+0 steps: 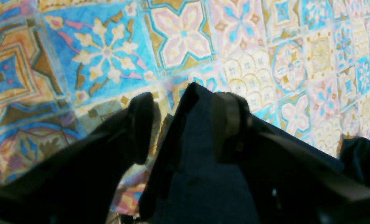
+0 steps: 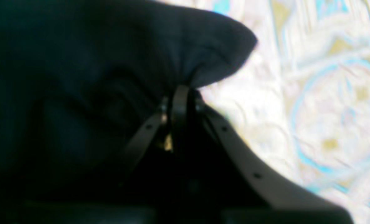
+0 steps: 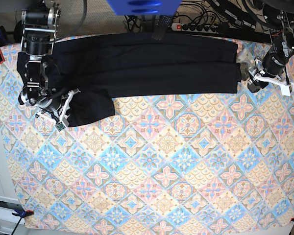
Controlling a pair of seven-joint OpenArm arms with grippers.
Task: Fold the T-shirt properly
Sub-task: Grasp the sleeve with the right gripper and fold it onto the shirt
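Large plain black cloth T-shirt (image 3: 147, 63) lies spread flat along the far edge of the patterned tile-print tabletop (image 3: 157, 166), one sleeve flopped toward the near-left in base view. Right claw (image 2: 179, 93) is clenched on a bunched fold of that sleeve edge. Left claw (image 1: 185, 124) has its jaws parted, nothing between the fingers (image 1: 141, 124); it's hovering above the table.

Base view looks straight down from overhead on the whole patterned table (image 3: 152, 171), while both wrist views sit close behind their jaws, each sharing with it the T-shirt (image 3: 147, 61) edge and tabletop
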